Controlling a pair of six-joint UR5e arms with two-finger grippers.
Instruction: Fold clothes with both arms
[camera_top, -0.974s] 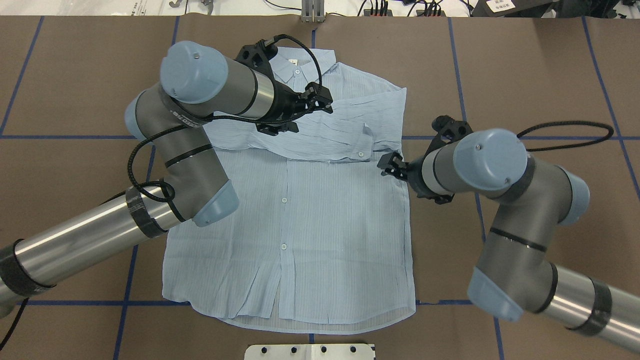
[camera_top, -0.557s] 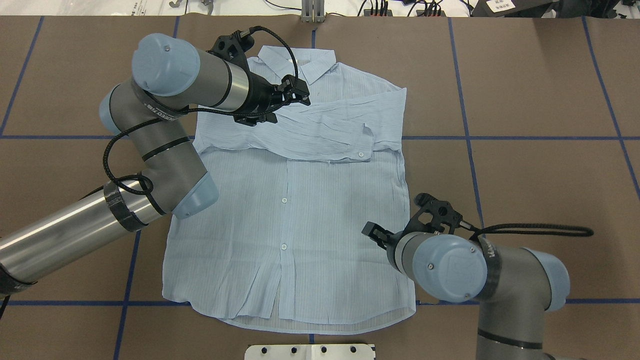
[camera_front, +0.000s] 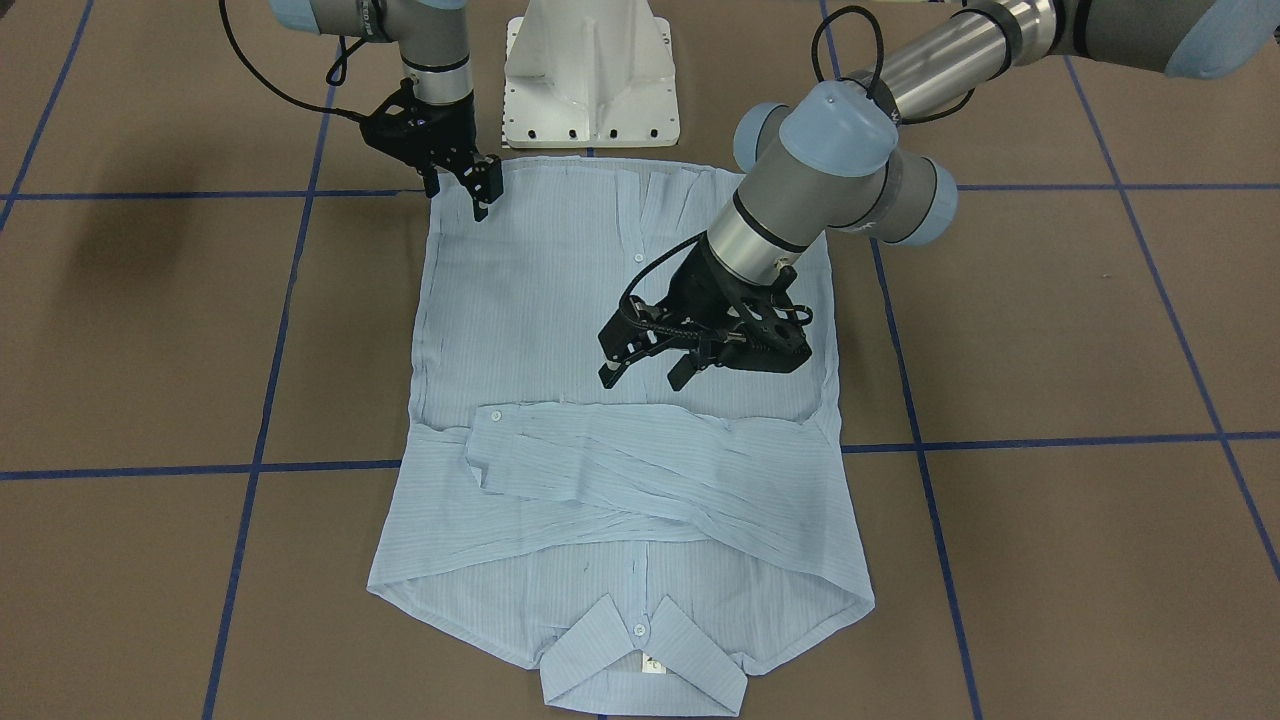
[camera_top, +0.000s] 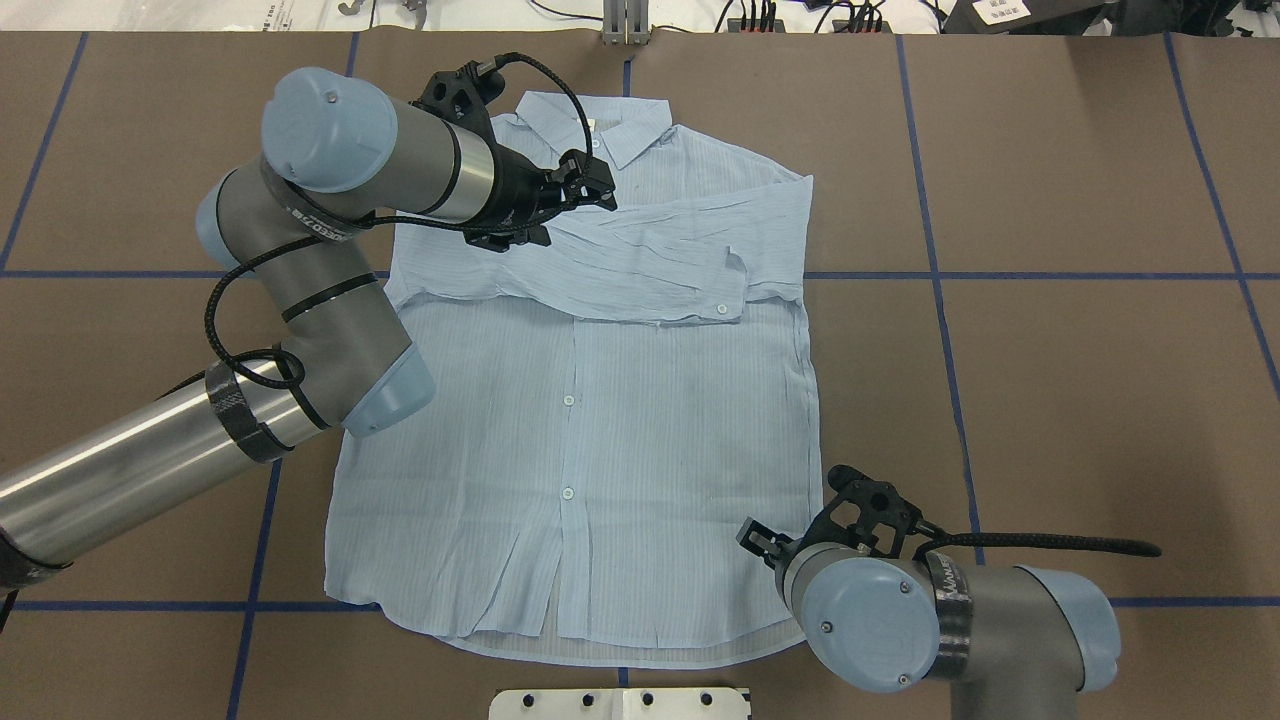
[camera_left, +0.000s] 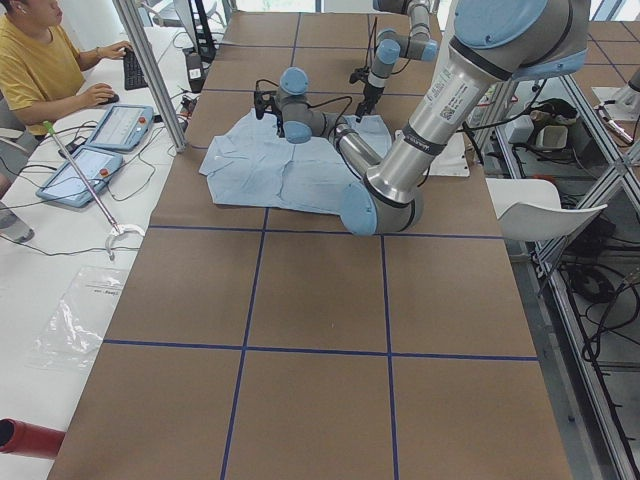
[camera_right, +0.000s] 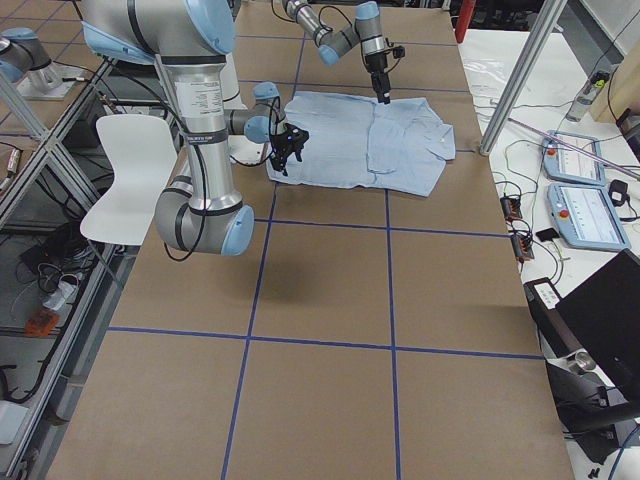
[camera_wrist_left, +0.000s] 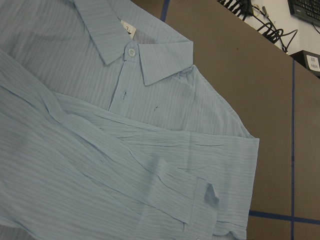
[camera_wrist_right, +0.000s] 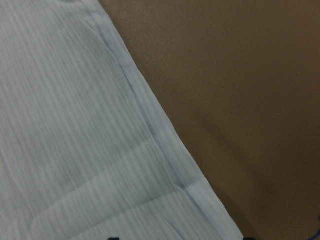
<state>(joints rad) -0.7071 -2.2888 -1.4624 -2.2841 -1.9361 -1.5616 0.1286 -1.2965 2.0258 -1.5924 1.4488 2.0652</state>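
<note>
Closest to the white base (camera_front: 590, 75), my right gripper (camera_front: 458, 192) hangs over the hem corner of the shirt (camera_top: 620, 450) on its own side. Its fingers are apart and grip nothing. Its wrist camera shows the shirt's edge running between cloth and bare brown table (camera_top: 1080, 350). The shirt lies flat on the table, buttons up, hem toward the base. Farther out, a sleeve (camera_top: 650, 270) is folded across the chest. My left gripper (camera_front: 643, 372) hovers above the shirt by that sleeve, fingers spread, holding nothing. The collar (camera_front: 640, 650) lies at the far end.
</note>
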